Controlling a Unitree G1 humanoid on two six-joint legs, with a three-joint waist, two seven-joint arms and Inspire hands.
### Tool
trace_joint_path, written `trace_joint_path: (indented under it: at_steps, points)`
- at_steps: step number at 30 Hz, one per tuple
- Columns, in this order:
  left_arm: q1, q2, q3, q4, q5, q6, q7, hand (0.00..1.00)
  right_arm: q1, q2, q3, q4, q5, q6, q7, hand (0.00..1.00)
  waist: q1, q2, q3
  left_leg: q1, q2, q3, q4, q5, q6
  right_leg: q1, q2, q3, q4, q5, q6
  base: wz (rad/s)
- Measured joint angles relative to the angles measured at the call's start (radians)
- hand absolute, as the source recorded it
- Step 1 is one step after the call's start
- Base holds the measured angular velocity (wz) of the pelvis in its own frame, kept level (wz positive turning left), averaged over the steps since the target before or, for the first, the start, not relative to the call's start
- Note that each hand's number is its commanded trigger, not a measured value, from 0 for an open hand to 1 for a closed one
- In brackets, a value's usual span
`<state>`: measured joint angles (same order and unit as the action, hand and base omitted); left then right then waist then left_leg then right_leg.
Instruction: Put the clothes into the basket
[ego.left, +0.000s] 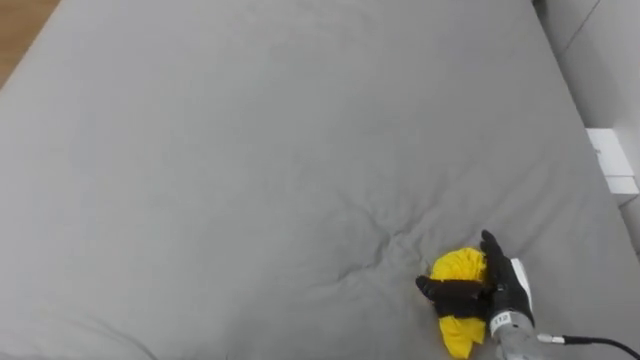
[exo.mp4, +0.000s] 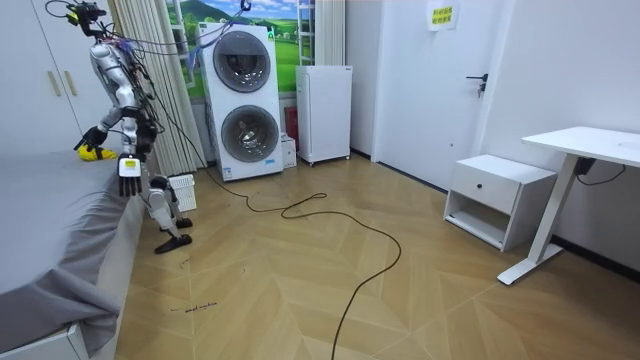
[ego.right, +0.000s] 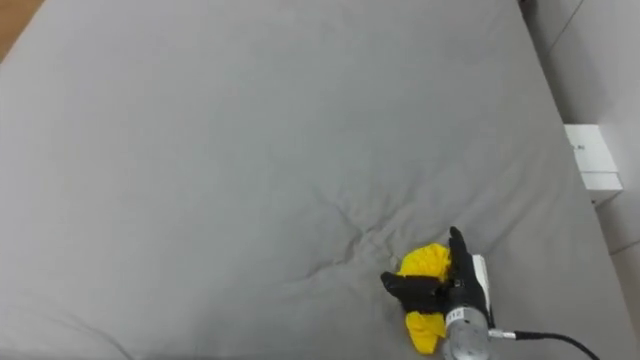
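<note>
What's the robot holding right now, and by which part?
Nothing: the right hand lies open across the middle of the bunched yellow garment, on the grey bed. The left hand hangs empty.

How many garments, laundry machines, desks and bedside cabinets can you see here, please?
Yellow garment, under the right hand: 1
Laundry machines, stacked: 2
Desk: 1
Bedside cabinet: 1
Total: 5

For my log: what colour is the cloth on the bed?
Yellow cloth, clearest in left eye view.
</note>
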<state>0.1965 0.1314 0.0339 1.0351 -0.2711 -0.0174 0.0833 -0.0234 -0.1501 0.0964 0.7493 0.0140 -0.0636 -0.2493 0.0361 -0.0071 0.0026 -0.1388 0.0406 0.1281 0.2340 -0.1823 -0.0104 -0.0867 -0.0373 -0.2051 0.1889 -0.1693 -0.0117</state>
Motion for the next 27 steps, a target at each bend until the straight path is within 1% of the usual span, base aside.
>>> trace_joint_path:
  at_steps: [1, 4, 6, 7, 8, 9, 10, 11, 12, 14, 16, 18, 19, 22, 23, 24, 27]
  points:
    - [0.000, 0.001, 0.000, -0.005, 0.000, 0.009, 0.006, 0.00, -0.008, 0.000, 0.000, 0.034, -0.024, -0.001, 0.000, 0.00, 0.000, -0.002, -0.0019, -0.004, -0.001, -0.008, 0.000, 0.000, 0.000, 0.001, -0.001, -0.011, -0.003, 0.000, 0.001, 0.19]
    - [0.000, 0.000, -0.002, -0.014, 0.000, 0.016, 0.025, 0.00, -0.029, -0.003, 0.000, 0.147, -0.064, -0.010, -0.006, 0.00, -0.003, -0.007, -0.0053, -0.005, -0.003, -0.032, 0.000, 0.000, 0.000, 0.010, -0.001, -0.053, -0.004, 0.001, 0.001, 0.22]
    - [0.000, 0.001, -0.006, -0.014, 0.001, 0.016, 0.025, 0.00, -0.034, -0.009, 0.000, 0.184, -0.086, -0.010, -0.015, 0.00, -0.001, -0.007, -0.0053, -0.004, -0.003, -0.050, 0.000, 0.000, 0.000, 0.021, -0.001, -0.074, -0.005, 0.001, 0.001, 0.25]
    - [0.001, 0.001, -0.006, -0.012, 0.002, 0.016, 0.026, 0.00, -0.036, -0.008, 0.000, 0.206, -0.103, -0.012, -0.022, 0.17, 0.001, -0.005, -0.0034, 0.000, -0.003, -0.053, 0.000, 0.000, 0.000, 0.027, 0.000, -0.074, -0.007, 0.001, 0.001, 0.21]
    - [0.003, 0.001, -0.006, -0.011, 0.002, 0.016, 0.026, 0.00, -0.037, -0.008, -0.001, 0.221, -0.117, -0.015, -0.026, 0.53, 0.001, -0.005, -0.0034, 0.003, -0.004, -0.055, 0.000, 0.000, 0.000, 0.034, 0.000, -0.077, -0.011, 0.001, 0.001, 0.14]
    - [0.010, 0.001, -0.003, -0.012, 0.002, 0.016, 0.026, 0.00, -0.035, -0.008, 0.000, 0.246, -0.147, -0.017, -0.032, 0.80, 0.003, -0.006, -0.0043, 0.010, -0.008, -0.060, -0.001, 0.000, 0.000, 0.049, -0.001, -0.088, -0.025, 0.001, 0.001, 0.17]
    - [0.015, 0.003, -0.003, -0.012, 0.002, 0.016, 0.025, 0.00, -0.034, -0.012, 0.001, 0.265, -0.166, -0.018, -0.036, 1.00, 0.006, -0.005, -0.0046, 0.012, -0.008, -0.060, 0.000, 0.000, 0.000, 0.056, -0.003, -0.101, -0.028, 0.001, 0.001, 0.17]
    - [0.016, 0.004, -0.003, -0.012, 0.002, 0.017, 0.024, 0.00, -0.032, -0.016, 0.001, 0.267, -0.172, -0.018, -0.038, 1.00, 0.010, -0.005, -0.0045, 0.012, -0.009, -0.059, 0.000, 0.000, 0.000, 0.058, -0.003, -0.102, -0.030, 0.001, 0.001, 0.11]
    - [0.016, 0.006, -0.003, -0.011, 0.002, 0.020, 0.022, 0.00, -0.029, -0.026, 0.003, 0.274, -0.183, -0.018, -0.047, 1.00, 0.025, -0.005, -0.0044, 0.011, -0.010, -0.059, 0.000, 0.000, 0.000, 0.060, -0.004, -0.104, -0.035, 0.001, 0.001, 0.06]
    - [0.015, 0.009, -0.004, -0.001, 0.002, 0.024, 0.022, 0.00, -0.033, -0.049, 0.016, 0.302, -0.199, -0.018, -0.069, 1.00, 0.039, -0.002, -0.0035, 0.009, -0.012, -0.060, 0.000, 0.000, 0.000, 0.062, -0.007, -0.111, -0.036, 0.001, 0.001, 0.08]
    - [0.020, 0.023, -0.004, 0.013, 0.006, 0.032, 0.022, 0.00, -0.036, -0.076, 0.020, 0.329, -0.217, -0.018, -0.087, 1.00, 0.055, -0.002, -0.0033, 0.005, -0.013, -0.065, 0.002, 0.000, 0.001, 0.065, -0.007, -0.119, -0.036, 0.001, 0.002, 0.11]
    - [0.030, 0.035, -0.006, 0.014, 0.016, 0.040, 0.022, 0.00, -0.037, -0.092, 0.020, 0.342, -0.216, -0.013, -0.088, 1.00, 0.058, -0.001, -0.0029, 0.002, -0.014, -0.073, 0.002, 0.000, 0.001, 0.067, -0.007, -0.123, -0.037, 0.000, 0.003, 0.10]
    - [0.032, 0.039, -0.006, 0.015, 0.020, 0.043, 0.022, 0.00, -0.038, -0.094, 0.019, 0.347, -0.215, -0.003, -0.088, 1.00, 0.059, 0.002, -0.0025, 0.002, -0.014, -0.073, 0.002, 0.000, 0.001, 0.067, -0.006, -0.122, -0.038, 0.000, 0.003, 0.04]
    - [0.041, 0.039, -0.007, 0.027, 0.025, 0.056, 0.022, 0.00, -0.037, -0.092, 0.020, 0.379, -0.210, 0.001, -0.087, 1.00, 0.061, 0.013, -0.0038, 0.002, -0.014, -0.070, 0.001, 0.000, 0.001, 0.063, -0.007, -0.118, -0.038, 0.000, 0.003, -0.04]
    - [0.042, 0.039, -0.007, 0.029, 0.026, 0.057, 0.022, 0.00, -0.037, -0.092, 0.020, 0.382, -0.204, 0.001, -0.087, 1.00, 0.062, 0.014, -0.0041, 0.002, -0.014, -0.069, 0.000, 0.001, 0.001, 0.060, -0.007, -0.116, -0.038, 0.000, 0.003, -0.09]
    - [0.039, 0.039, -0.007, 0.030, 0.026, 0.061, 0.022, 0.00, -0.038, -0.092, 0.020, 0.383, -0.181, 0.001, -0.086, 1.00, 0.065, 0.014, -0.0062, 0.002, -0.014, -0.064, 0.000, 0.002, 0.001, 0.057, -0.007, -0.112, -0.038, 0.000, 0.003, -0.08]
    - [0.033, 0.039, -0.006, 0.020, 0.029, 0.061, 0.022, 0.00, -0.039, -0.092, 0.010, 0.388, -0.131, 0.001, -0.074, 1.00, 0.059, 0.015, -0.0074, 0.007, -0.015, -0.065, -0.004, 0.002, 0.001, 0.060, -0.007, -0.114, -0.038, 0.000, 0.003, -0.02]
